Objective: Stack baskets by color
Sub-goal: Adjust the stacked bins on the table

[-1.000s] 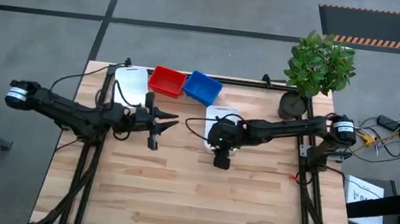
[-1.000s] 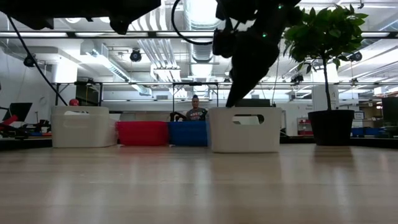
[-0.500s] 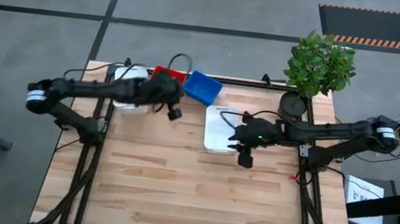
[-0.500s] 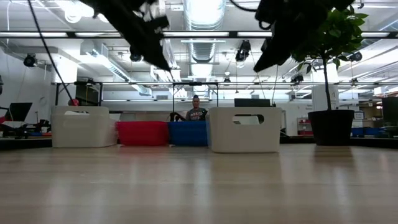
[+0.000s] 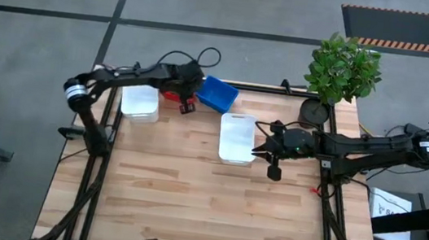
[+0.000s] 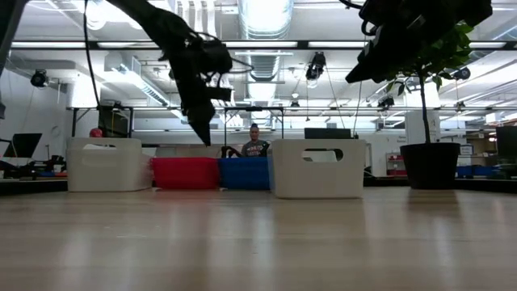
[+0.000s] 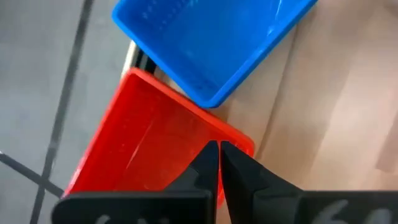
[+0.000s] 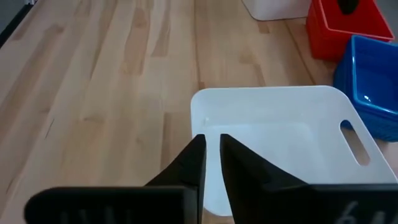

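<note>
Four baskets rest on their bottoms on the table: a white basket at the far left, a red basket and a blue basket at the far edge, and a second white basket nearer the middle. My left gripper hangs shut above the red basket, pointing down at its near rim, clear of it in the low view. My right gripper is raised just right of the middle white basket, shut but for a thin gap, holding nothing.
A potted plant in a black pot stands at the far right corner. The near half of the wooden table is bare boards. A person sits in the room beyond the far edge.
My left gripper has swung from the table's left middle toward the far edge, tipped downward over the red basket, and shut. My right gripper has drawn back from above the middle white basket toward the table's right edge. No basket has moved.
</note>
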You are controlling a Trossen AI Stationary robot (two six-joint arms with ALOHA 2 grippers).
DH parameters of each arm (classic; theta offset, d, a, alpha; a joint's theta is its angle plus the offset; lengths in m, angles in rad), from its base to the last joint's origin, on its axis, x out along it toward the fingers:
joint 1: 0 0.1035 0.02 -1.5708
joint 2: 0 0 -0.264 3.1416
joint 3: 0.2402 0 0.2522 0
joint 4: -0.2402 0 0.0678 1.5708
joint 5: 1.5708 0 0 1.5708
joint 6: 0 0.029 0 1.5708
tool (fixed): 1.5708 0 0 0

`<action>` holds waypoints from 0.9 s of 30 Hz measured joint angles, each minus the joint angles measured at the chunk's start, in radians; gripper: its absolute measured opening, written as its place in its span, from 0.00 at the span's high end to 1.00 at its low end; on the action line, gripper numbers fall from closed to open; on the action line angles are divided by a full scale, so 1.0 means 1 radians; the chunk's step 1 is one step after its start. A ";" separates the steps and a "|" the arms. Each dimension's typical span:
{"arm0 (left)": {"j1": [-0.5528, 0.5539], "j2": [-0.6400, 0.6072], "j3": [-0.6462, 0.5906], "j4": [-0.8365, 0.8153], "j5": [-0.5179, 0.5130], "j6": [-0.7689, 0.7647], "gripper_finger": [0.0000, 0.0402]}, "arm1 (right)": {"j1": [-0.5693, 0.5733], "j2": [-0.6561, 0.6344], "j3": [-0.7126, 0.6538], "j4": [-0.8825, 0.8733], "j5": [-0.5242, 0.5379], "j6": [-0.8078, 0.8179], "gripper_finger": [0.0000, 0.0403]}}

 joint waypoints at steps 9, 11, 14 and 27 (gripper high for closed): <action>0.023 0.085 -0.001 0.025 0.002 -0.006 1.00 | 0.000 0.000 -0.001 -0.001 0.000 -0.045 0.91; 0.023 0.089 -0.003 0.052 0.007 -0.006 1.00 | 0.000 0.000 -0.001 -0.001 0.000 -0.046 0.91; 0.024 0.089 -0.003 0.120 0.045 -0.008 1.00 | 0.000 0.001 -0.001 -0.001 0.000 -0.046 0.91; 0.010 -0.011 -0.005 0.220 0.094 -0.011 1.00 | 0.000 0.002 -0.001 -0.007 -0.001 -0.042 0.91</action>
